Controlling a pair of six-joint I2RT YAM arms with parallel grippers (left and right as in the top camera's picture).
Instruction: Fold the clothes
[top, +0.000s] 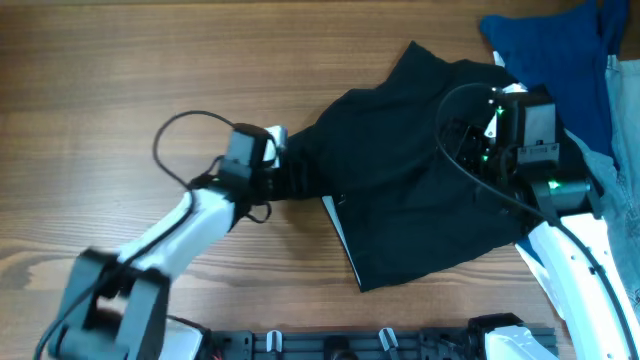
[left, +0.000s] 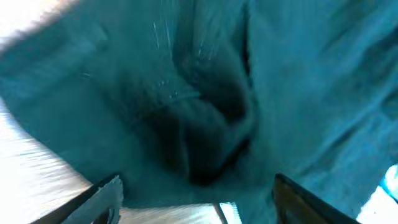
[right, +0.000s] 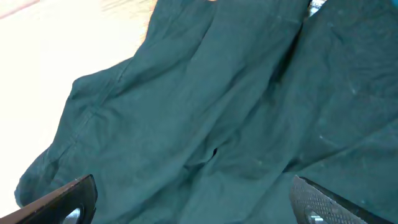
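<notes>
Lying rumpled on the brown wood-grain desk (top: 120, 60), right of centre: one pair of plain black fabric shorts (top: 400, 190), not yet folded, spread wide with creases running across it and a narrow white lining strip (top: 341, 238) turned out along the lower left edge. Left claw (left: 196, 190): at the shorts' left margin, pointed into the cloth. Its wrist view shows both fingers (left: 106, 199) spread wide with a dark bunched pocket of fabric between them and nothing pinched. The placement reads as an approach on an edge or leg end, the likely handle for drawing that side over. Right claw (right: 193, 190): over the right half of the shorts, likewise spread above wrinkled cloth; whether the tips touch the fabric cannot be told. Its station on the opposite side suggests either an anchor against sliding or a second grasp for a paired lift. Royal-blue cloth (top: 540, 40): heaped at the far right corner, meeting the shorts' upper right edge. Light-blue denim garment (top: 625, 110): at the right border, beside the right arm. Both are outside the task and lie close enough to snag if the right side is dragged.
</notes>
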